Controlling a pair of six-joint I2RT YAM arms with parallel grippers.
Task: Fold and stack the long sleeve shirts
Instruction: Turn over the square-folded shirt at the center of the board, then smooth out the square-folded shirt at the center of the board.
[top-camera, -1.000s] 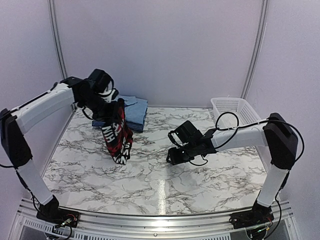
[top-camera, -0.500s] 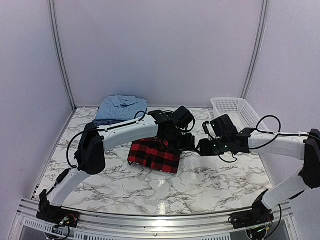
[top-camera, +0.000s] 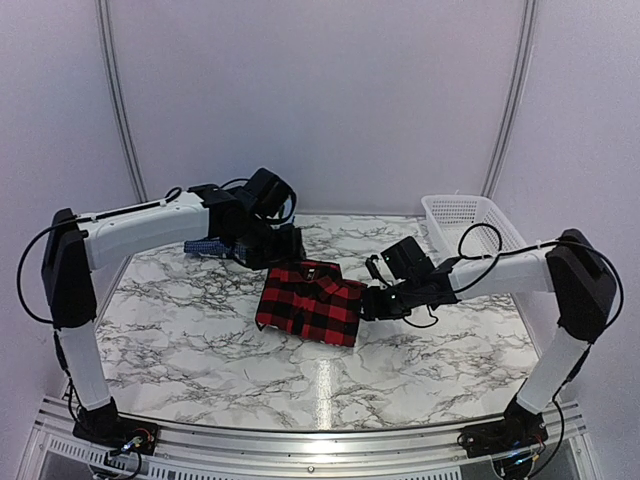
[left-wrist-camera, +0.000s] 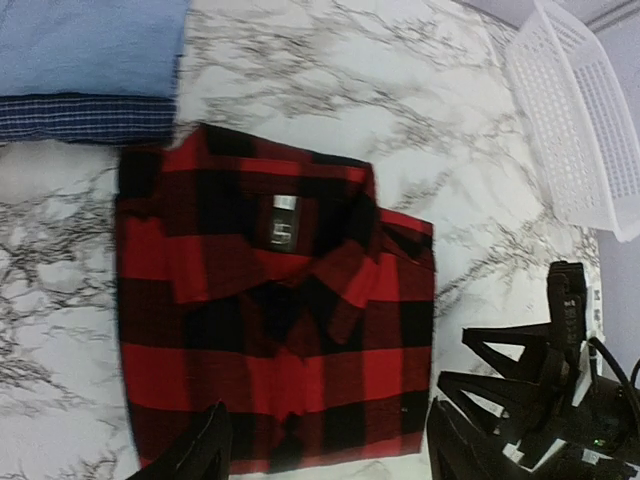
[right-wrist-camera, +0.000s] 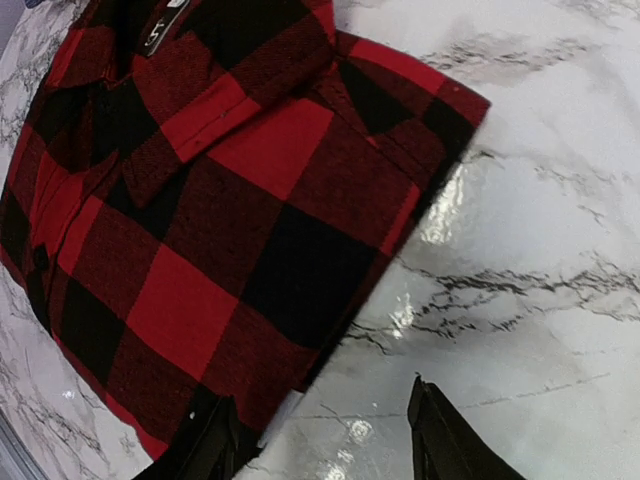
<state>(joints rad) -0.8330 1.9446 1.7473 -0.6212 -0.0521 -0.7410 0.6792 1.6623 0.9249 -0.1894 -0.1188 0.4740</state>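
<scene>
**Plaid shirt lies folded mid-tabletop, both claws spread**

The red-and-black plaid shirt (top-camera: 308, 305) lies folded into a tidy rectangle near the middle of the marble tabletop (top-camera: 200, 340). Its collar faces up and the inner label shows.

The left claw (left-wrist-camera: 325, 450) hovers over the shirt with its fingers spread wide and nothing between them. In the overhead view it sits above the shirt's far edge.

The right claw (right-wrist-camera: 325, 440) is low at the shirt's right edge, and its fingers are also spread. One finger (right-wrist-camera: 215, 440) shows against the corner of the cloth and the other against bare marble. Whether either one touches the fabric I cannot tell.

Toward the far left, the light blue shirt (left-wrist-camera: 90, 45) lies folded. The dark blue checked shirt (left-wrist-camera: 85, 118) shows as a strip under its near edge. This pile sits just beside the plaid shirt's collar end.

The white basket (top-camera: 465, 215) stands at the far right corner, well apart from the shirts.
</scene>
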